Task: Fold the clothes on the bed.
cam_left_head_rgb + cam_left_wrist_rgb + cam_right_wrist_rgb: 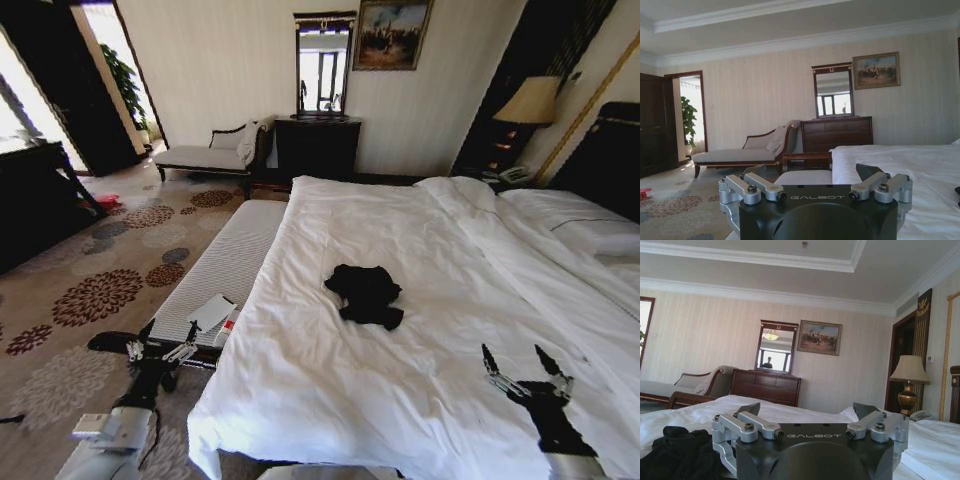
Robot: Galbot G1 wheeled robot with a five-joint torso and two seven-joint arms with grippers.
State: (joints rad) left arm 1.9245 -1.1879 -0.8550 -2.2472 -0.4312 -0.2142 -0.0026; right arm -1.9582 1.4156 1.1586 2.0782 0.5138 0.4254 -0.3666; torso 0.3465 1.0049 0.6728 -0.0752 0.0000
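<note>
White bedding dominates the room, and the shirt [365,294] lies crumpled in a dark heap near the middle of the bed [330,380], well apart from both grippers. It looks soft and limp, light cotton that will sag and drag rather than hold shape, so I'd judge it needs spreading flat first, taken by a hem edge or the shoulders once those can be found; bunched as it is, I can't tell which end is which, and no lettering on it can be read.

Nearer the headboard, the right gripper [527,372] hovers low over the duvet with its fingers spread and nothing between them. From its wrist camera the shirt [677,455] sits just beside it. The left gripper [161,343] hangs off the bed's left side, over the bench [225,262], its fingers likewise apart and empty.

Both gripper housings carry the word "GALBOT". Beyond the bed stand a dresser [318,146] with a mirror [323,66], a painting [391,34], a chaise [215,150] and a lamp [532,101].
</note>
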